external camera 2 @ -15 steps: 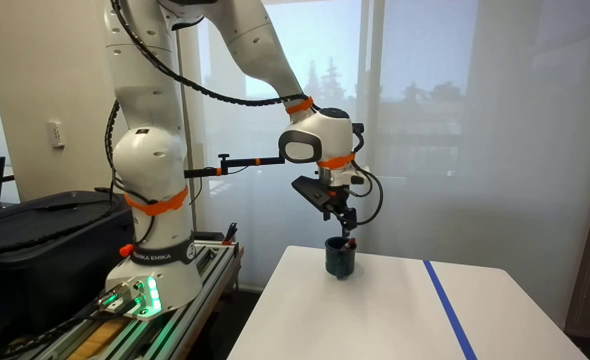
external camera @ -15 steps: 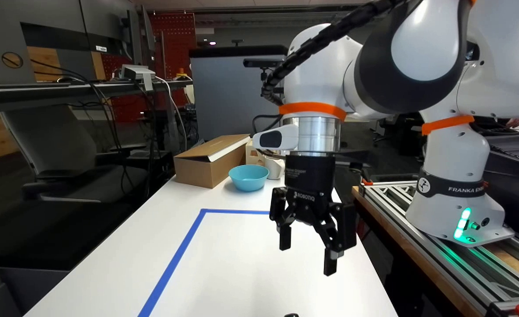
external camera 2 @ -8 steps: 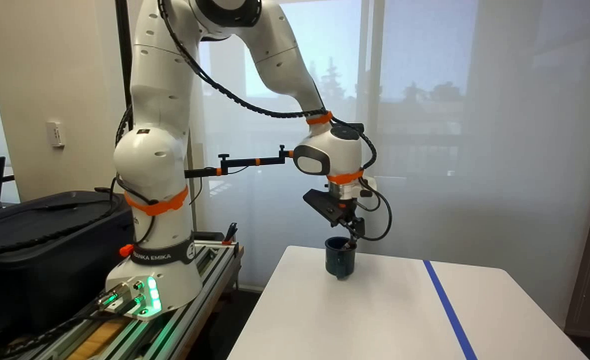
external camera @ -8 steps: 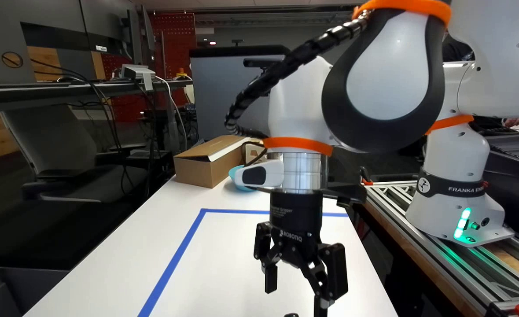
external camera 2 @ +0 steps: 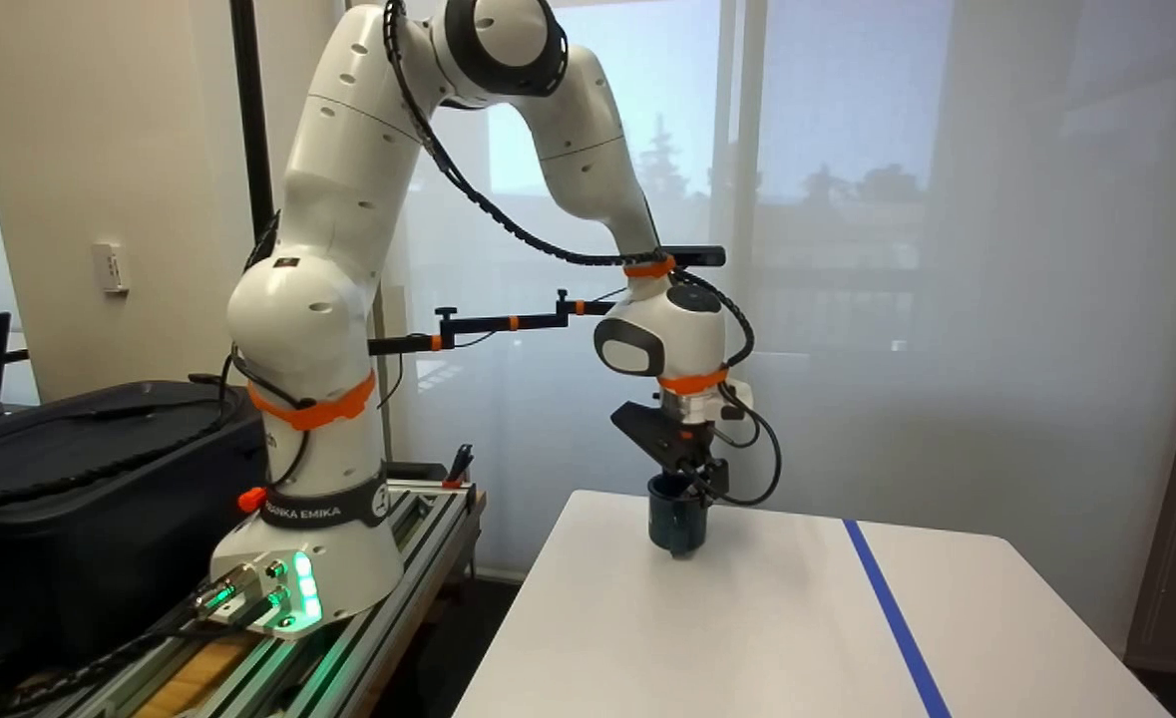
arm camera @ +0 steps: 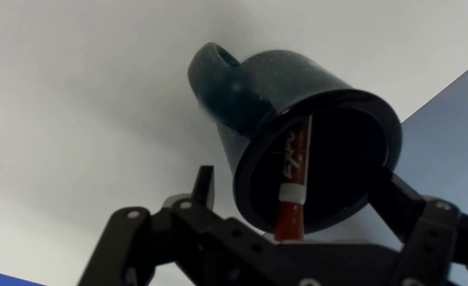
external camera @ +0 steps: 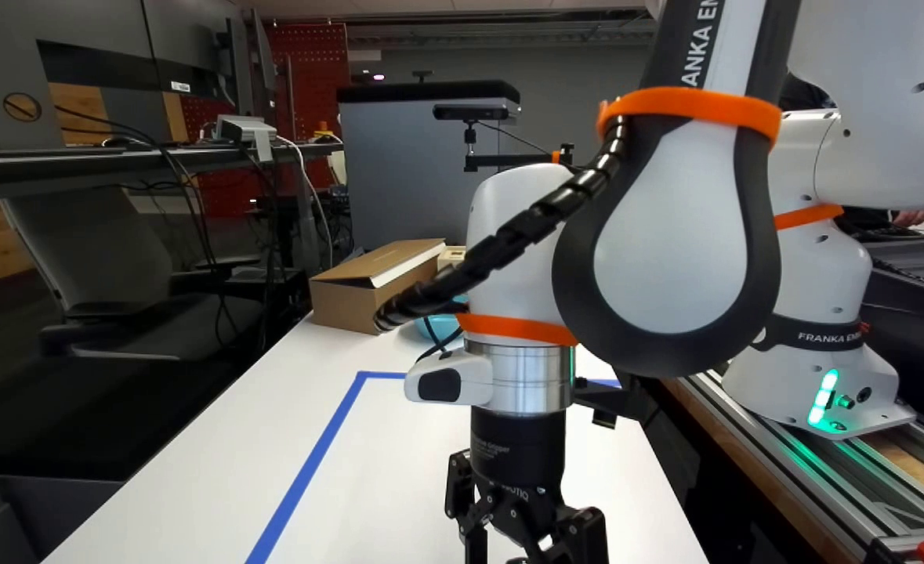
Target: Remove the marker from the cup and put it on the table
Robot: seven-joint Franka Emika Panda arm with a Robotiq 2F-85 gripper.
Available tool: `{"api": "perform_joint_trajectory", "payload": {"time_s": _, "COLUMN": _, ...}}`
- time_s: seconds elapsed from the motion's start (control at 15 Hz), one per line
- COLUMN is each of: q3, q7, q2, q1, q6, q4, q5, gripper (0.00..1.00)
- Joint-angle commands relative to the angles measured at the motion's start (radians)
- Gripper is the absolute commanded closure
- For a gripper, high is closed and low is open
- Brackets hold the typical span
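A dark teal cup (external camera 2: 676,529) with a handle stands upright on the white table (external camera 2: 767,618). In the wrist view the cup (arm camera: 293,75) opens toward my camera. A red marker (arm camera: 295,155) with a white band leans inside it, its red cap end past the rim. My gripper (arm camera: 293,174) is open around the marker. One finger is outside the cup's rim, the other overlaps the rim at the opposite side; whether it touches is not clear. In an exterior view the gripper (external camera 2: 699,484) is at the cup's mouth and hides the marker. It also shows in an exterior view (external camera: 536,544).
Blue tape (external camera: 313,462) marks the table. A cardboard box (external camera: 379,286) and a light blue bowl (external camera: 430,327), partly behind the arm, stand at the table's far end. The table's edge (arm camera: 448,87) runs close to the cup.
My arm has moved down and slightly across, from above the cup to its mouth, with the fingers now around the marker's top. The gripper stays open. The cup has not moved.
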Motion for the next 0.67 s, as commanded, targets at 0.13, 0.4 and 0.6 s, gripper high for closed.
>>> {"api": "perform_joint_trajectory", "payload": {"time_s": 0.13, "q3": -0.003, "q7": 0.034, "q2": 0.036, "q1": 0.034, "q6": 0.078, "q4": 0.015, "q5": -0.006, "gripper": 0.0}}
{"api": "perform_joint_trajectory", "payload": {"time_s": 0.4, "q3": -0.018, "q7": 0.073, "q2": 0.014, "q1": 0.065, "q6": 0.108, "q4": -0.005, "q5": -0.025, "gripper": 0.0}}
{"api": "perform_joint_trajectory", "payload": {"time_s": 0.6, "q3": -0.048, "q7": 0.133, "q2": -0.014, "q1": 0.114, "q6": 0.144, "q4": -0.035, "q5": -0.048, "gripper": 0.0}}
